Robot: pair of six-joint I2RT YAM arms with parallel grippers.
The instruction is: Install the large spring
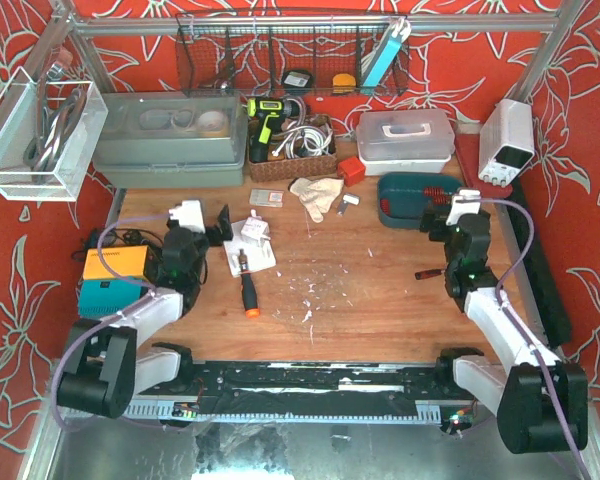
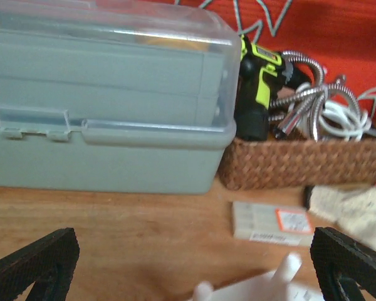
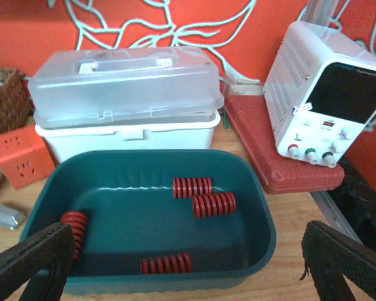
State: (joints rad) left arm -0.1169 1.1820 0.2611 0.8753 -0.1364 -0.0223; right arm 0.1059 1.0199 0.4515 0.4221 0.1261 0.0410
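A dark green tray [image 3: 257,207] lies just ahead of my right gripper [image 3: 188,269], also in the top view [image 1: 392,212]. Several red coil springs lie in it: two side by side at the back [image 3: 192,187] [image 3: 214,204], one at the front wall [image 3: 167,264], one thick one at the left [image 3: 75,229]. The right gripper [image 1: 437,222] is open and empty, its fingers [image 3: 31,263] apart at the tray's near rim. My left gripper [image 1: 220,226] is open and empty over the wood, above a white plastic part [image 2: 263,285], which also shows in the top view [image 1: 254,231].
A grey-green lidded box [image 2: 100,125] and a wicker basket [image 2: 301,164] of tools stand behind the left gripper. A screwdriver [image 1: 246,288] lies mid-table. A white lidded box [image 3: 122,106], an orange cube [image 3: 22,157], a red case [image 3: 269,150] and a power supply [image 3: 326,94] ring the tray.
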